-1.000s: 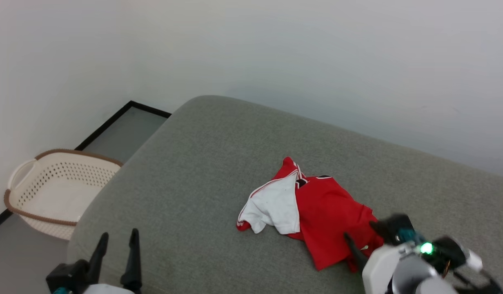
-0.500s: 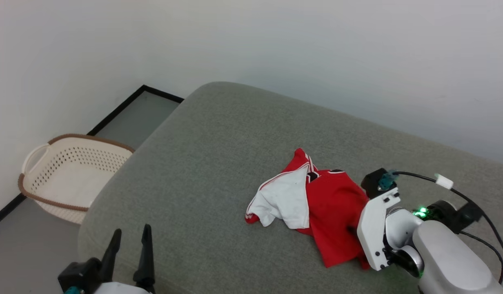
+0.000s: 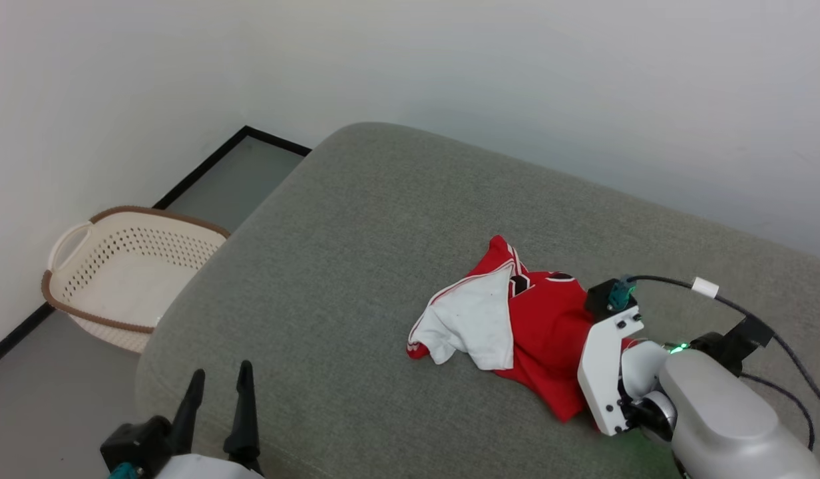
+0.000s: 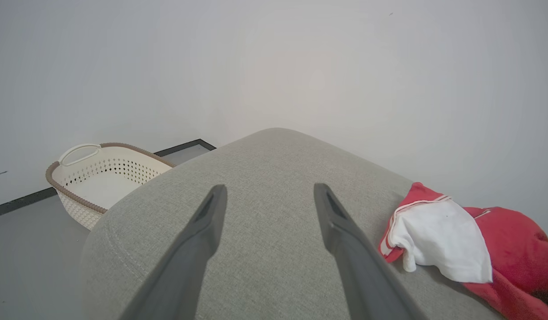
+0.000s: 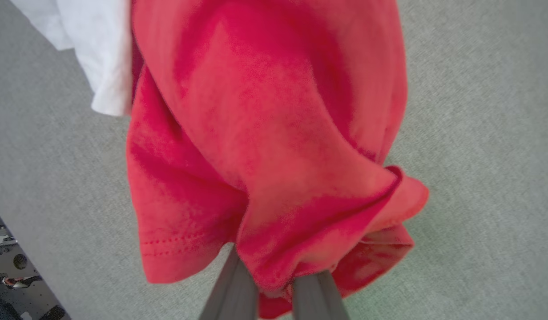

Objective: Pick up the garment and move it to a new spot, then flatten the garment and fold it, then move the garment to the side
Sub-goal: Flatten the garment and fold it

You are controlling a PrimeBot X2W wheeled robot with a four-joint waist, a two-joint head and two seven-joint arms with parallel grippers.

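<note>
Far to the left pincer's left, a pale basket sat on the floor beside the grey cushion. Left pincer hovered over the cushion's near edge, fingers spread wide, nothing in it, well apart from the cloth. To its right the garment lay crumpled on the cushion. Its white sleeve flopped on the side facing the left pincer, and the red body ran toward the right pincer. Right pincer was down at the garment's near red end, fingers close together with a bunched fold by the stitched hem pinched between them. Grip looked real but small.

Step judged: first pick-up, lift not yet started.

Risks:
- The bite was only a narrow wad near the edge, so the soft jersey could slide out once its weight hangs.
- Several layers were probably caught, so it may come up balled and be harder to flatten.
- The trailing sleeve could drag on the cushion weave.
- A one-armed carry leaves the rest swinging, with the left pincer too far off to help
</note>
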